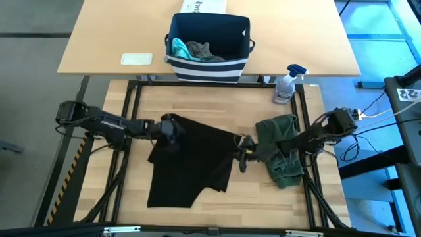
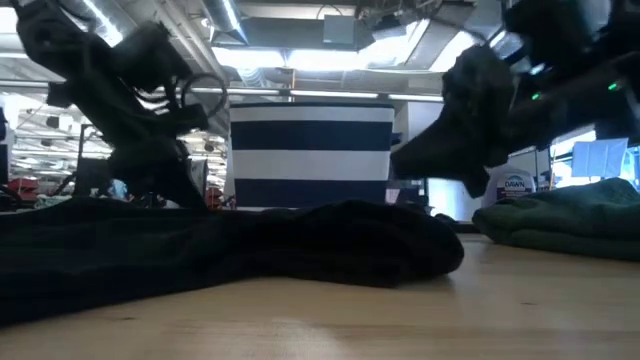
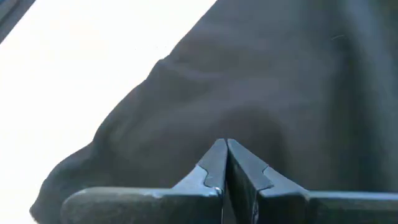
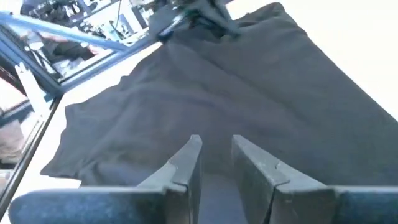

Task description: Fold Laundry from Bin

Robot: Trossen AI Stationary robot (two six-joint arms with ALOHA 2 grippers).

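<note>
At the black T-shirt's [image 1: 191, 161] far left corner, the left gripper [image 1: 172, 128] has its fingers pressed together, apparently pinching cloth. At the shirt's right edge, the right gripper [image 1: 242, 155] has fingers slightly apart; whether it holds fabric is unclear. 1 olive-green piece [image 1: 281, 148] lies just beside. The bin [image 1: 209, 41] sits beyond. A thin pinch could slip during lifting.

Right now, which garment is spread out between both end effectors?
The black T-shirt, lying flat mid-table. The olive-green piece sits bunched under the right arm, and the teal piece and the grey one are in the bin.
</note>
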